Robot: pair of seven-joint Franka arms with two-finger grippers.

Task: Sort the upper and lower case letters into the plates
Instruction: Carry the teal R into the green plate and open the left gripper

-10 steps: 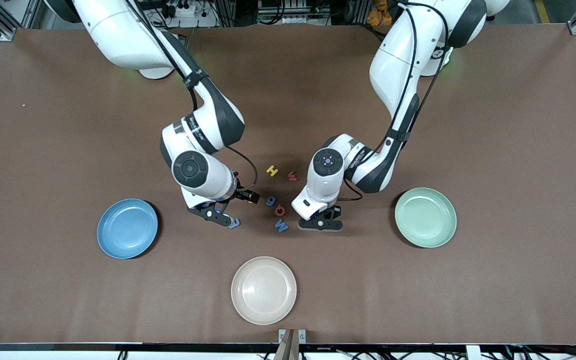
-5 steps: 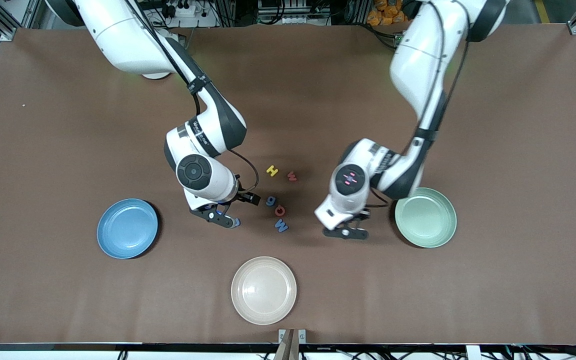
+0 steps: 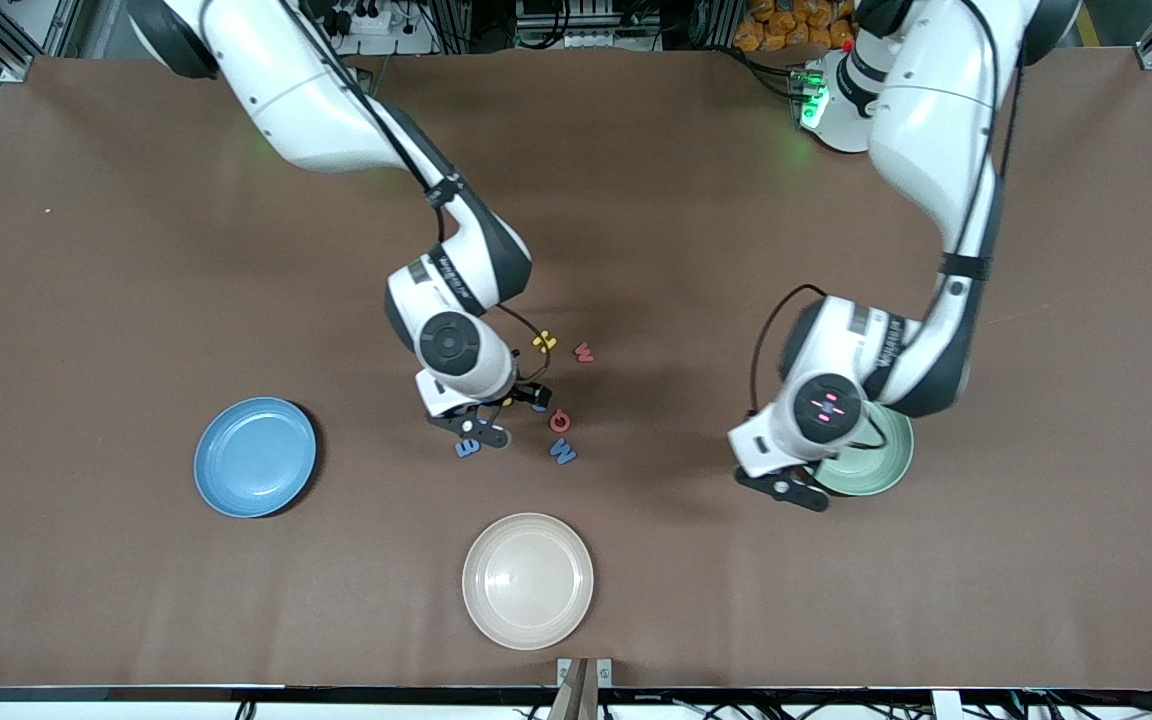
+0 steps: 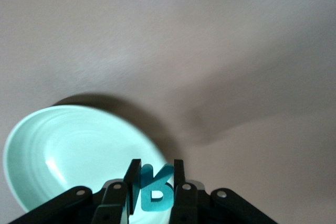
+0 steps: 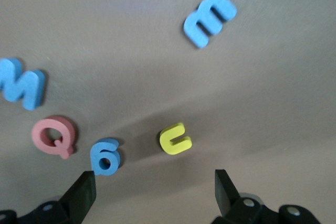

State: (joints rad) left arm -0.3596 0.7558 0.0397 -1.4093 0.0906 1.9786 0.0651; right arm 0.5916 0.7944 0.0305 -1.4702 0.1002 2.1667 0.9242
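Observation:
My left gripper (image 3: 784, 487) hangs at the edge of the mint green plate (image 3: 881, 462), shut on a blue foam letter (image 4: 153, 190); the plate (image 4: 63, 145) lies just under it. My right gripper (image 3: 476, 432) is open low over the letter cluster, fingertips (image 5: 84, 192) apart with bare table between them. Just ahead of it lie a small yellow letter (image 5: 175, 139), a blue figure like a 6 (image 5: 105, 156), a pink Q (image 5: 52, 135), a blue M (image 5: 21, 85) and a blue m (image 5: 210, 18). The blue plate (image 3: 255, 456) holds nothing.
A yellow H (image 3: 544, 342) and a red w (image 3: 584, 352) lie farther from the front camera than the cluster. A cream-white plate (image 3: 527, 580) sits near the table's front edge, with nothing in it.
My left arm has swung from the letter cluster over to the mint green plate, carrying the blue letter. My right gripper has shifted toward the cluster's middle, still open.

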